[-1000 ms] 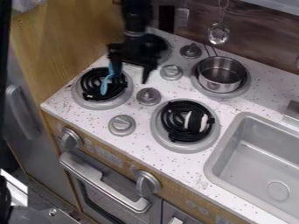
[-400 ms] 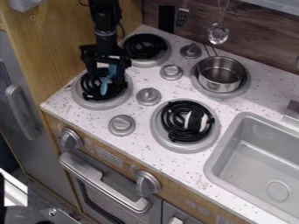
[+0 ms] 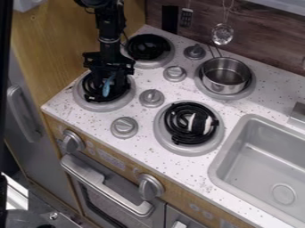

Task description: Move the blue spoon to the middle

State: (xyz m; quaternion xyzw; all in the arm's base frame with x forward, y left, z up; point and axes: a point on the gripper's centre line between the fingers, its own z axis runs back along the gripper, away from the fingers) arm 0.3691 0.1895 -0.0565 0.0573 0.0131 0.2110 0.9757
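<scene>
Swinging left and lowering over the past second, the end effector (image 3: 108, 71) is now hovering close above the front-left burner (image 3: 88, 103) of a toy kitchen, having moved away from its place beside the rear-left burner (image 3: 149, 46). Dark parts are blending into the black coil, and it is standing partly spread, not pinching the blue spoon (image 3: 107, 87). Just beneath it, the spoon is lying on the front-left burner, its lower end showing against the coil and its upper part being hidden by the end effector.

Across the speckled worktop (image 3: 77, 116), a metal pot (image 3: 225, 76) is sitting on the rear-right burner (image 3: 250, 89), and a black-and-white object (image 3: 200, 123) is resting on the front-right burner (image 3: 186, 150). Four gray knobs (image 3: 124, 128) are lining up diagonally between the left and right burners. At right, a gray sink (image 3: 262, 160) is opening into the worktop. A metal strainer (image 3: 223, 34) and a slotted tool (image 3: 186, 18) are hanging by the dark wooden back wall (image 3: 256, 53), while an oven handle (image 3: 107, 187) is running along the front below.
</scene>
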